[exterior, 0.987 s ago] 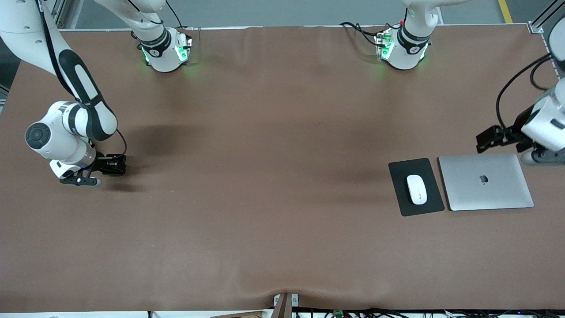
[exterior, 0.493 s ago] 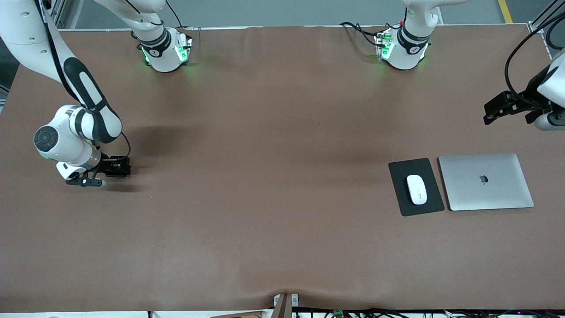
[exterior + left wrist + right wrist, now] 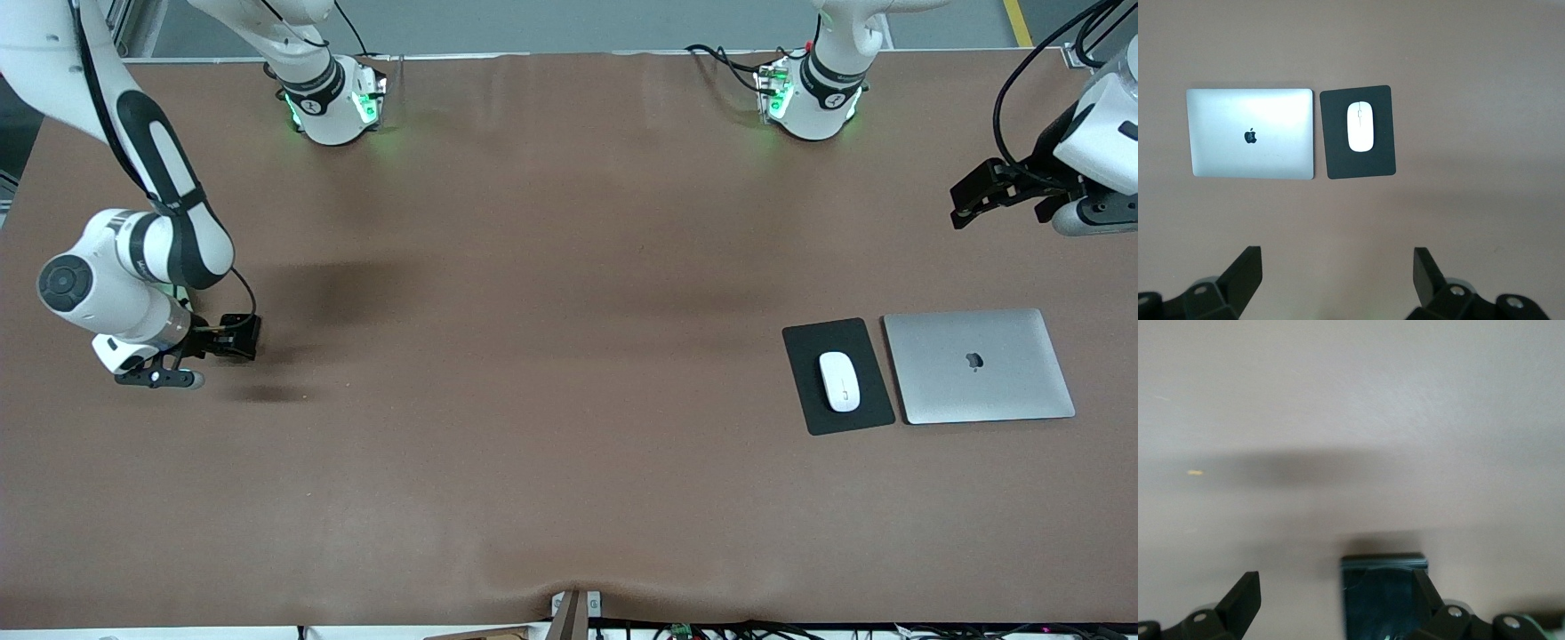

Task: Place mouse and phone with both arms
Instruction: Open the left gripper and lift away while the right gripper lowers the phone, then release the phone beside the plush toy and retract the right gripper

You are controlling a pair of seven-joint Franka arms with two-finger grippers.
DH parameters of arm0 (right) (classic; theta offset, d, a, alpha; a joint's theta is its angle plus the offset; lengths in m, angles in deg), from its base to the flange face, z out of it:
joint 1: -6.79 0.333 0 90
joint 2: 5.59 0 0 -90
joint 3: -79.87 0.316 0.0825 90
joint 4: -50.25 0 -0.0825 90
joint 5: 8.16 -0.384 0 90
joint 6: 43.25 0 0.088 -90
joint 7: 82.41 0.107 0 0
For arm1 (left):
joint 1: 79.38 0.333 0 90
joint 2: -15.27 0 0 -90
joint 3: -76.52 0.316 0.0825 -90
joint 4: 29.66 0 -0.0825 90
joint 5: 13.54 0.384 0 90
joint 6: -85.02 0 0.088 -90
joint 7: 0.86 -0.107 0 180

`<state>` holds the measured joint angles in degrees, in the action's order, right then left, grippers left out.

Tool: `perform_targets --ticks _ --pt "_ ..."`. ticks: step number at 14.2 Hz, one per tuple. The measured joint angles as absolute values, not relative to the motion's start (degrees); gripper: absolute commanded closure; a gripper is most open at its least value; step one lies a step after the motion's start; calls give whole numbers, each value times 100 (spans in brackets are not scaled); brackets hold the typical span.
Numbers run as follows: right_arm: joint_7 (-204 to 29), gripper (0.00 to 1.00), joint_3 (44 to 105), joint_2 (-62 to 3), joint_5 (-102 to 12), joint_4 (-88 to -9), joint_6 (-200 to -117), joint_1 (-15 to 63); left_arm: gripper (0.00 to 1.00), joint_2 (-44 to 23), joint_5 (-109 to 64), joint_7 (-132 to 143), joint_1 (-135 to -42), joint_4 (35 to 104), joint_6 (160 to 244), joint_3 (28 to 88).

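While the white jointed right arm reaches down low at its own end of the brown cloth-covered table (image 3: 533, 373), its black two-finger right gripper (image 3: 1335, 579) hangs just above the surface with the fingers (image 3: 1245, 597) spread wide apart, clamping nothing. Seen from the right wrist, the small black nearly square phone (image 3: 1379, 590) sits in the gap below that gripper. One of its edges lies close against one fingertip, and a clear space separates it from the other. From the front the wrist hides it, so I cannot tell whether it rests flat on the cloth. Toward the left arm's end of the table, the small white oval glossy mouse (image 3: 839, 380) lies on a thin black rectangular mouse pad (image 3: 876, 404). A closed silver laptop (image 3: 978, 366) sits just beside that pad, closer to the table's end. Above bare cloth near that end's edge, the left gripper (image 3: 1338, 257) hovers high, its jaws fully parted and empty, with its wrist camera looking down on laptop, pad and mouse.
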<state>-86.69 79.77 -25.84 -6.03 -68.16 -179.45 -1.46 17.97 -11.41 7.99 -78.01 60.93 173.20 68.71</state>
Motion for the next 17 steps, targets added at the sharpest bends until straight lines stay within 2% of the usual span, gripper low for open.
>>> perform_targets --ticks 3,10,14,17 --pt "-8388 0 7997 -2090 -603 -6254 -16747 231 0 1788 -1141 799 -7795 6094 17320 6889" --pt "-8003 0 8016 -914 -899 -5516 -14903 632 0 1770 -1141 796 -7796 6097 17320 6889" --pt "-7925 0 8000 -742 -1173 -4538 -13489 648 0 1768 -1141 796 -7780 6101 17238 6892" --pt "-7925 0 7989 -735 -1178 -3883 -12722 648 0 1771 -1141 795 -7777 6100 17197 6898"
